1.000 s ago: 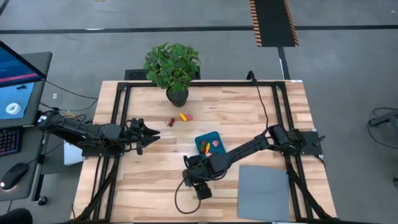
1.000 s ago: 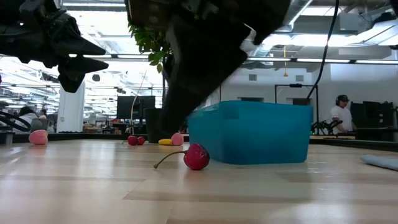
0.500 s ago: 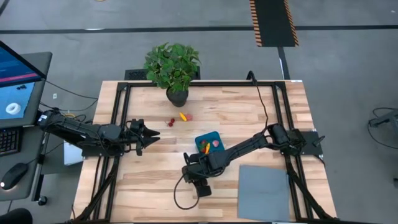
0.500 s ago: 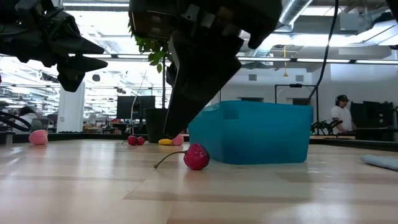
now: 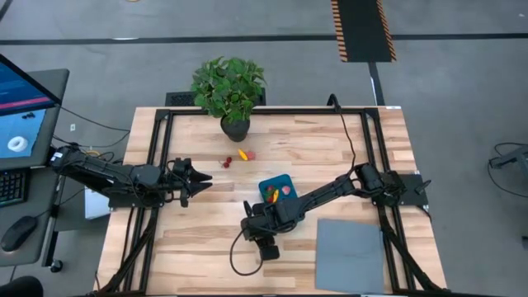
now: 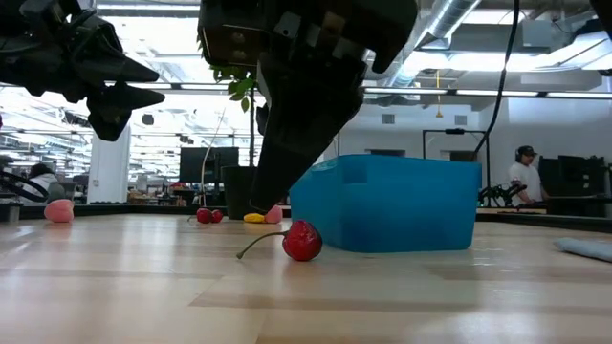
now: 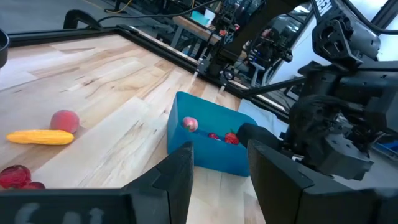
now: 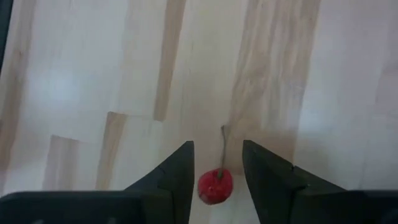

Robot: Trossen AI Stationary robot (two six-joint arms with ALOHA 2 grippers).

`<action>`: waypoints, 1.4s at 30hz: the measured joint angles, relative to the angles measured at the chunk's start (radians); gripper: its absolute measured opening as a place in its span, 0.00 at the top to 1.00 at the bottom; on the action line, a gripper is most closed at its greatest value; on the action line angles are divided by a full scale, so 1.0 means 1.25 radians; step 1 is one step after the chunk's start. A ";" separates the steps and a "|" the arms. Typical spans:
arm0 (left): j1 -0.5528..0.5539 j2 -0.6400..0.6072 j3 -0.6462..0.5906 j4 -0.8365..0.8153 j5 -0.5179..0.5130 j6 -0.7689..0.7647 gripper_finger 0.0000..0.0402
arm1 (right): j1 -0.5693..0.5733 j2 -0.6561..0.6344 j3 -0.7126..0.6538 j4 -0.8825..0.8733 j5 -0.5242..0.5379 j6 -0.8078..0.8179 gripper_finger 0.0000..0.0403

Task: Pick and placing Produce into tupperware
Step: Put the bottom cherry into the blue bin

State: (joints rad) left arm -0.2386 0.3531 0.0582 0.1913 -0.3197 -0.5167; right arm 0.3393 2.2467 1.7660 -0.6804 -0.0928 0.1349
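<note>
A red cherry (image 8: 215, 185) with a thin stem (image 8: 222, 148) lies on the wood table, just on the near-left side of the teal tupperware (image 5: 276, 189). My right gripper (image 8: 217, 155) hangs over it, open, pointing down, one finger on each side of the cherry without touching it. In the low view the cherry (image 6: 302, 241) rests on the table below and in front of that gripper (image 6: 263, 196). The tub (image 7: 205, 146) holds pink and red pieces. My left gripper (image 5: 198, 180) is open and waits over the table's left part.
More produce lies on the table between the plant pot and the tub: a peach-pink piece (image 7: 64, 119), a yellow piece (image 7: 38, 137) and red cherries (image 7: 15, 176). A potted plant (image 5: 229, 91) stands at the far edge. A grey mat (image 5: 351, 252) lies near right.
My right gripper has edged a little toward the table's left and settled over the cherry. The cherry, the tub and the left arm have kept still.
</note>
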 joint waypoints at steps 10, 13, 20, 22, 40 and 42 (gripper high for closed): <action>0.000 0.000 0.000 0.000 0.000 0.000 0.65 | -0.001 0.000 -0.008 0.005 -0.006 0.010 0.50; 0.000 0.000 0.000 0.000 0.000 0.000 0.65 | -0.005 -0.002 -0.025 0.011 -0.009 0.030 0.49; 0.000 0.000 0.000 0.000 0.000 0.004 0.65 | -0.009 -0.002 -0.026 0.009 -0.009 0.034 0.52; 0.000 0.000 0.000 0.000 0.000 0.004 0.65 | -0.009 -0.002 -0.026 0.003 -0.011 0.037 0.53; 0.000 0.000 0.000 0.000 0.006 0.011 0.65 | 0.000 0.000 0.043 -0.083 0.005 -0.052 0.52; 0.000 0.000 0.000 0.000 0.006 0.013 0.65 | -0.001 0.001 0.043 -0.081 -0.009 -0.057 0.52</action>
State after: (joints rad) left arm -0.2386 0.3531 0.0582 0.1915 -0.3122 -0.5007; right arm 0.3378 2.2475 1.8202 -0.7811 -0.1040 0.0633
